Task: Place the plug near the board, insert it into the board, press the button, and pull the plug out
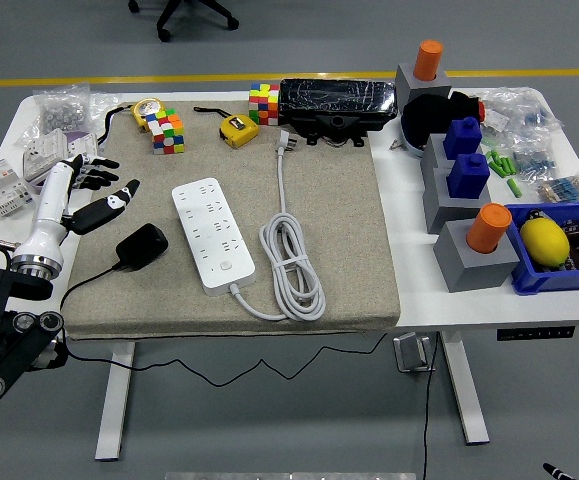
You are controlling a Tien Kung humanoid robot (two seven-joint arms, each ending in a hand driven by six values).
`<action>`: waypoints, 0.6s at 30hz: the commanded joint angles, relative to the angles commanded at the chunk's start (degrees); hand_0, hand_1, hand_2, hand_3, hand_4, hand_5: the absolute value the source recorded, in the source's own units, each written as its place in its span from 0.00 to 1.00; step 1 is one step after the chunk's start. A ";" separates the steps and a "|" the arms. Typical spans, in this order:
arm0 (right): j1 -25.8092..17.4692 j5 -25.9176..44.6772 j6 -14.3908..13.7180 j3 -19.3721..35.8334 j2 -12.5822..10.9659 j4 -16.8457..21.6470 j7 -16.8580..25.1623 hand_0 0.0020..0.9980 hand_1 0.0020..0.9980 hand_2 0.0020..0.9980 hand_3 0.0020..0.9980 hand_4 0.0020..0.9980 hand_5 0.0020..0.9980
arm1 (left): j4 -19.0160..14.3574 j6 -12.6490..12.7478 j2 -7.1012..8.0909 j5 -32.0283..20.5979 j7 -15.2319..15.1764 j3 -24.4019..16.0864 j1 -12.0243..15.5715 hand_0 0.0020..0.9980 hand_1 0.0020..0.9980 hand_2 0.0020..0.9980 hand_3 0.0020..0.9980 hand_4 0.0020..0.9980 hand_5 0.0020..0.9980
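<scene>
A white power strip lies on the grey mat, its own grey cable coiled to its right. A black plug adapter lies on the mat just left of the strip, with a thin black cord running off the front edge. My left hand hovers over the mat's left edge, up and left of the plug and apart from it, with its fingers spread and empty. Of the right hand only a fingertip shows, at the bottom right corner.
Colour cubes, a yellow tape measure and a black case line the back. Small boxes lie at far left. Grey blocks with orange and blue pegs and a blue bin stand right.
</scene>
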 joint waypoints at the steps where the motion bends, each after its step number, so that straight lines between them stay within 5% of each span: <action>1: 0.01 -0.01 0.00 -0.01 0.01 0.01 0.00 0.65 0.65 0.65 0.57 0.99 0.56 | 0.00 -0.03 0.00 0.00 0.00 0.00 0.02 0.53 0.54 0.53 0.58 0.83 0.38; 18: 0.01 0.04 0.02 -0.08 -0.09 -0.04 -0.04 0.65 0.65 0.65 0.57 0.99 0.56 | 0.06 -0.54 -0.03 -0.13 0.22 0.37 -0.26 0.53 0.54 0.53 0.58 0.83 0.38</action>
